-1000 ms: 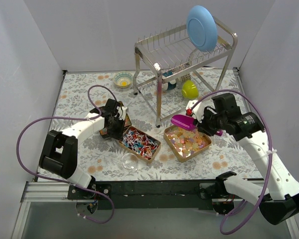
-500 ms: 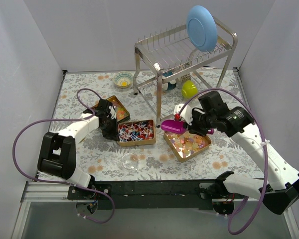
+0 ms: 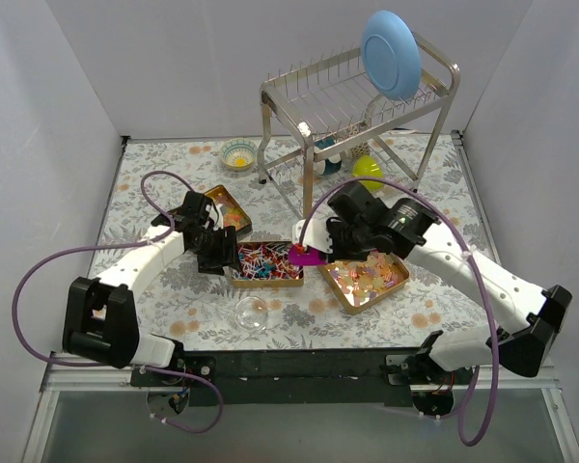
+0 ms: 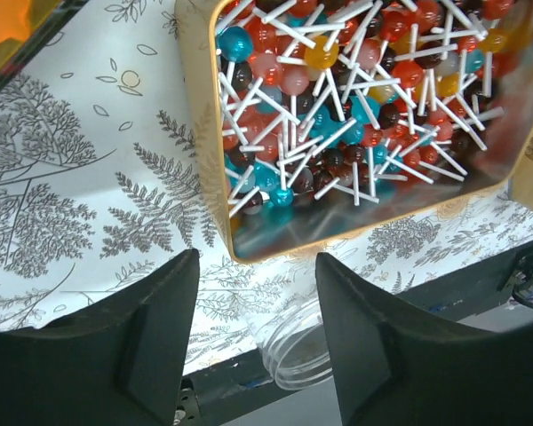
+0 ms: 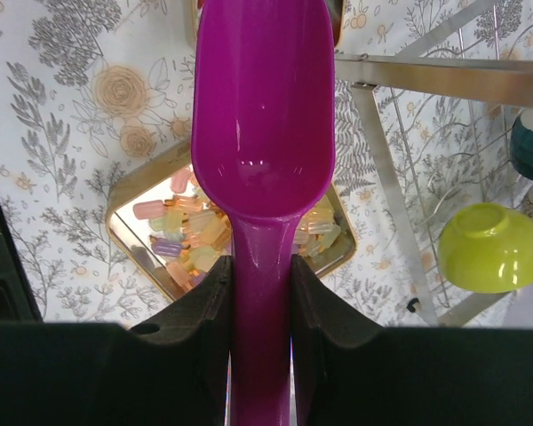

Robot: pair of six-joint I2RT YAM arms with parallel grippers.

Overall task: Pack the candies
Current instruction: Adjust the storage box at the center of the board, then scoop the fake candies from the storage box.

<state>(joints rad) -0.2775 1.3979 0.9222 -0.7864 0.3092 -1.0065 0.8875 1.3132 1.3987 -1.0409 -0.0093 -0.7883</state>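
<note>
Near the counter's middle, the left tin holds orange gummies, the centre tin red-blue stick candies, and the right tin yellow-pink wrapped candies. The left gripper, fingers apart, is beside the centre tin. The right gripper is clamped on a purple scoop at the centre tin's right edge.

Tins: 3 (left tin, middle tin, right tin). Candies: three sorts, too many to count. Scoop: 1. Rack: 1. Plate: 1. Bowls: 2 (patterned bowl, green bowl). Clear dish: 1.
</note>
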